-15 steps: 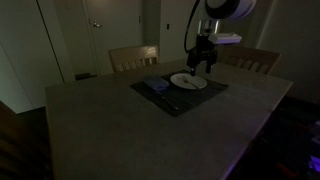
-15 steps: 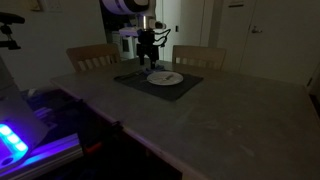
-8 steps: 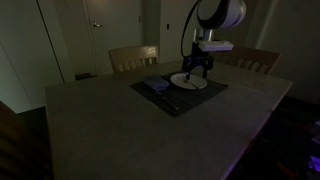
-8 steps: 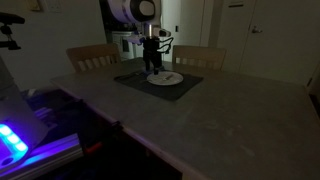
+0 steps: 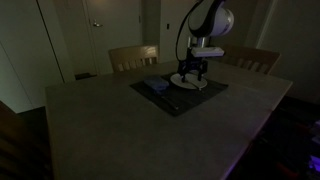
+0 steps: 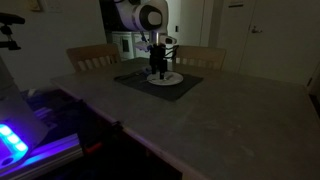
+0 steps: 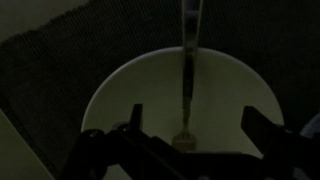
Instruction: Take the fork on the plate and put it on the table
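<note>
The white plate (image 7: pixel 120 95) lies on a dark placemat (image 7: pixel 60 60) on the table (image 5: pixel 120 125). The fork (image 7: pixel 187 85) lies across the plate's middle, handle toward the top of the wrist view, tines near the bottom. My gripper (image 7: pixel 195 125) is open, low over the plate, with one finger on each side of the fork's tine end and apart from it. In both exterior views the gripper (image 5: pixel 192 72) (image 6: pixel 156 68) hangs right above the plate (image 5: pixel 197 85) (image 6: pixel 172 78), partly hiding the fork.
A bluish folded napkin (image 5: pixel 155 87) lies on the placemat beside the plate. Wooden chairs (image 5: pixel 133 57) (image 6: pixel 92 56) stand at the table's far side. A large stretch of bare tabletop (image 6: pixel 200 125) lies on the near side.
The arm has moved across and lowered, so the gripper has come down from above the plate's far edge to just over the plate. The jaws have stayed open.
</note>
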You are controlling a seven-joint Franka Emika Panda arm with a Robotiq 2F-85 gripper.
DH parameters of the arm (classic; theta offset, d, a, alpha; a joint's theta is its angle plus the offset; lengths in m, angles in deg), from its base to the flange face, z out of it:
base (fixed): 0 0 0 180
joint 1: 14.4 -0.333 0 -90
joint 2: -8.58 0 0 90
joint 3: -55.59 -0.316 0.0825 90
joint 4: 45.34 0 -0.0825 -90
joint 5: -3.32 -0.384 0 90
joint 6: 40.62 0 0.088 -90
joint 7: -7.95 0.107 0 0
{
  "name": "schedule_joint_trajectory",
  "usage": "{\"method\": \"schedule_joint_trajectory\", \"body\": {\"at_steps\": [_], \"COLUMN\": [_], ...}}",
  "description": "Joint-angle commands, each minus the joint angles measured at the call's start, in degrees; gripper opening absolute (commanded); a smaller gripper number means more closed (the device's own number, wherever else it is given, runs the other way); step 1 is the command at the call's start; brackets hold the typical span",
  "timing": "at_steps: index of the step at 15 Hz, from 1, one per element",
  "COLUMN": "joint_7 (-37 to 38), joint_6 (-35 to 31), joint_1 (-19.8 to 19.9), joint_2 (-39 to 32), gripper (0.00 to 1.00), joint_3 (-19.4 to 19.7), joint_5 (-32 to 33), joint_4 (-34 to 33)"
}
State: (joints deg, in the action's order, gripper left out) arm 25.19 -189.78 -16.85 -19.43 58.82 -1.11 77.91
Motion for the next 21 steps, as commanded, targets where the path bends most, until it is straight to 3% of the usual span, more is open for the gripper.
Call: {"method": "schedule_joint_trajectory", "body": {"at_steps": [1, 7, 8, 11, 18, 21], "joint_7": [-1.0, -3.0, -3.2, -3.7, -4.3, -5.1], "joint_6": [0.5, 1.4, 1.5, 1.6, 1.5, 1.5], "joint_1": [1.7, 3.1, 3.2, 3.3, 4.2, 4.7], "joint_2": [-3.0, -3.2, -3.1, -3.0, -2.2, -2.2], "gripper": [1.0, 0.99, 0.95, 0.62, 0.12, 0.0], "joint_3": [-0.5, -1.9, -2.1, -2.3, -2.6, -2.8], "joint_5": [-2.3, -5.2, -5.6, -6.5, -7.2, -7.4], "joint_4": [-2.6, -2.5, -2.4, -2.2, -1.5, -1.4]}}
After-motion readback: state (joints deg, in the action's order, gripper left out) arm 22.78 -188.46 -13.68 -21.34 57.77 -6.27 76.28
